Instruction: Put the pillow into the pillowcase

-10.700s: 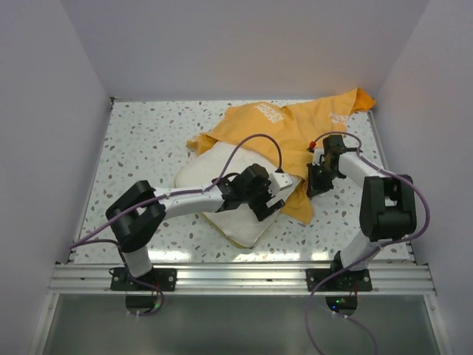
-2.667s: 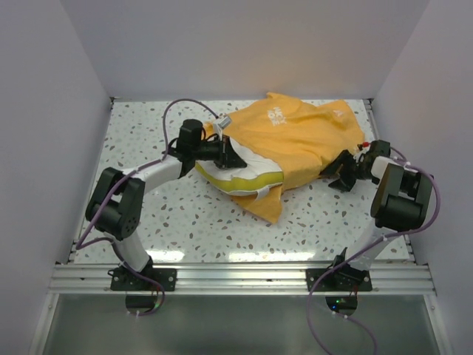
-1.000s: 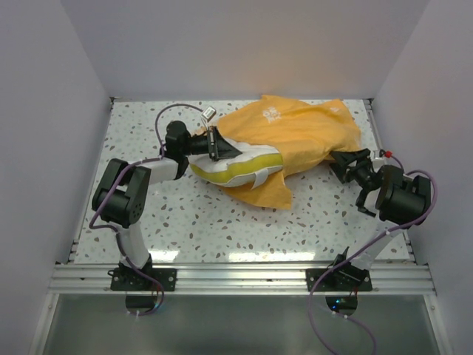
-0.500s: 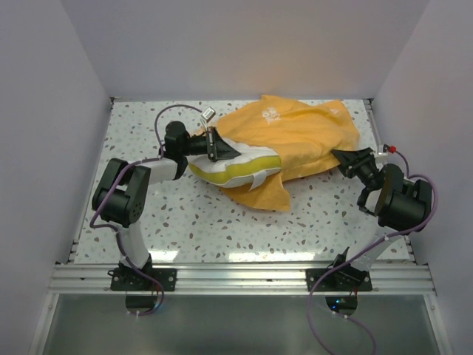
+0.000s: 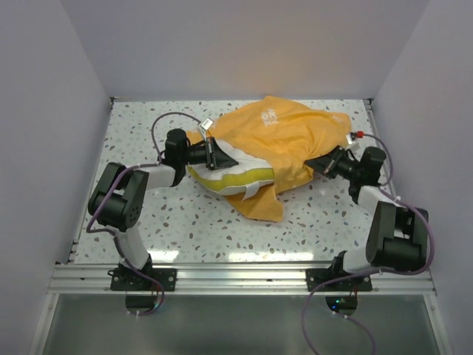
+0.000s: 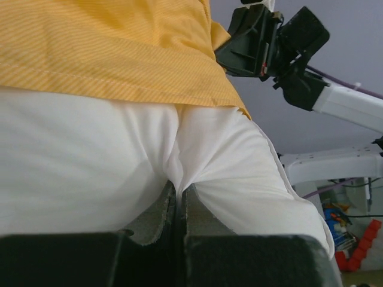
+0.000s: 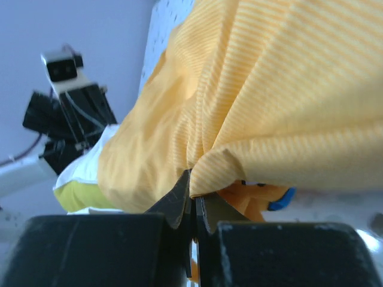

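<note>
The cream-white pillow [image 5: 229,177] with its yellow-green strip lies mid-table, its far part covered by the orange pillowcase [image 5: 284,133]. My left gripper [image 5: 216,154] is shut on a pinch of the pillow's white cloth [image 6: 179,149] at its left end, just under the pillowcase hem [image 6: 119,84]. On the right, my right gripper [image 5: 316,162] is shut on a fold of the pillowcase [image 7: 251,107] at its right side. The pillow's left end [image 7: 78,179] shows beyond the orange cloth in the right wrist view.
The speckled table [image 5: 148,214] is walled on three sides. A loose orange flap [image 5: 262,203] of the pillowcase hangs toward the front. The right arm [image 6: 335,95] shows across the pillow in the left wrist view.
My right gripper moved left to the pillowcase's right side and shut on the cloth. The pillowcase has bunched inward on the right. My left gripper stays shut on the pillow.
</note>
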You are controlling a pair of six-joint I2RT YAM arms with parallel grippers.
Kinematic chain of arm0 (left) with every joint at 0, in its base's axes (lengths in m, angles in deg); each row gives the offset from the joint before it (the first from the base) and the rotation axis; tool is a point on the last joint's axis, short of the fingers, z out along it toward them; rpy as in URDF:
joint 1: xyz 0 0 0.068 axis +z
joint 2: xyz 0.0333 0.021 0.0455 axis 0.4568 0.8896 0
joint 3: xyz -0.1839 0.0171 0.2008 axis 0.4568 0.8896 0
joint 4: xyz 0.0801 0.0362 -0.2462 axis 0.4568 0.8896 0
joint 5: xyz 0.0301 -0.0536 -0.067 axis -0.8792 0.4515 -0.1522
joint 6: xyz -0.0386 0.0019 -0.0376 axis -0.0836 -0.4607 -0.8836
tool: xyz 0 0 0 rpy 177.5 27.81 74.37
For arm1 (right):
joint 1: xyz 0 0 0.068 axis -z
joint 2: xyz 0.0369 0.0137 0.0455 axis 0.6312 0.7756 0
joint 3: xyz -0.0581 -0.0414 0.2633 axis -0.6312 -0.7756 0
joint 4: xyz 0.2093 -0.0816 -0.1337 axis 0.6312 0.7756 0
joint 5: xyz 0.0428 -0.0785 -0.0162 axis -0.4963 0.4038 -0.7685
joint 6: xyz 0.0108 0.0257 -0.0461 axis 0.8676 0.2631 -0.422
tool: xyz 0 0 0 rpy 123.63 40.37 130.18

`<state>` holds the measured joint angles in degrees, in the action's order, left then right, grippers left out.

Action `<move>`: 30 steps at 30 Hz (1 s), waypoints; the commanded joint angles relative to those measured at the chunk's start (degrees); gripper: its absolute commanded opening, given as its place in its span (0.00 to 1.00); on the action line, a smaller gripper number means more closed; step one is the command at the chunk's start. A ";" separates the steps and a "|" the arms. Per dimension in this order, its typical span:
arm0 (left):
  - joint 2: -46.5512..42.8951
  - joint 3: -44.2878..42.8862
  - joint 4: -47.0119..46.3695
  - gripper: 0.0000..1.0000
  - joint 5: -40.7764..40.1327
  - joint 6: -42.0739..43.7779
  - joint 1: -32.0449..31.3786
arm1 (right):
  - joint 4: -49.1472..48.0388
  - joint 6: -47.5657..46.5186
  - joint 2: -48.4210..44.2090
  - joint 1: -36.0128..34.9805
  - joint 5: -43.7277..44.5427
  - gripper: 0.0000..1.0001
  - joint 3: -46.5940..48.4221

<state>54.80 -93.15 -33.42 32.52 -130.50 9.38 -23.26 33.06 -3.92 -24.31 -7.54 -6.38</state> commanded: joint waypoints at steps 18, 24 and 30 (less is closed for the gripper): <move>-13.87 -1.23 24.37 0.00 -22.14 31.07 2.51 | 66.65 -43.04 13.20 -21.51 1.21 0.00 37.45; -15.45 2.90 35.95 0.00 -26.43 42.78 2.07 | 65.91 -41.39 22.53 -21.68 6.34 0.05 35.52; -13.61 4.48 40.86 0.00 -27.76 45.94 1.98 | 79.31 -49.81 19.37 -21.69 17.40 0.52 42.45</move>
<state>41.66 -88.84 3.43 8.43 -89.17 11.15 46.16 -9.82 20.30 -45.66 3.68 30.23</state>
